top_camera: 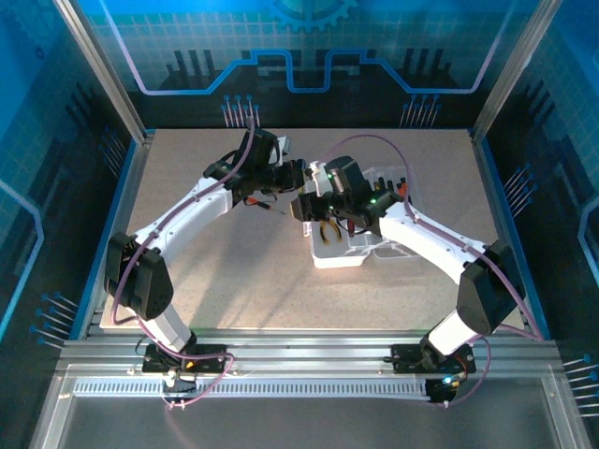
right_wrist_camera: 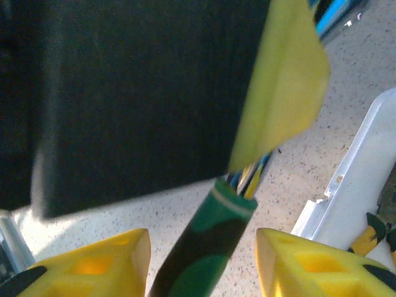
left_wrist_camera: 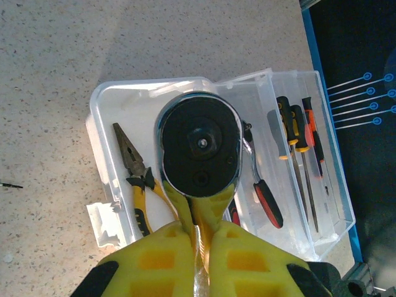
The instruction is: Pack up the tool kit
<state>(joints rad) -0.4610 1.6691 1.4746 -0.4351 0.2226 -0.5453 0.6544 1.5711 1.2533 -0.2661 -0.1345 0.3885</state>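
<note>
The tool kit's clear plastic case lies open on the table, right of centre. Inside it are yellow-handled pliers, black-and-yellow and orange screwdrivers and a red-and-black handle. My left gripper hangs just left of the case, shut on a tool with a round black, chrome-rimmed head. My right gripper is just beside it, at the case's left edge. A green-and-black handle stands between its yellow fingers, with a gap on each side.
The left gripper's black body and a yellow finger hang close in front of the right wrist camera. The case's white edge is on that view's right. Speckled table with an orange-and-black screwdriver on it lies left of the case. Blue walls enclose the table.
</note>
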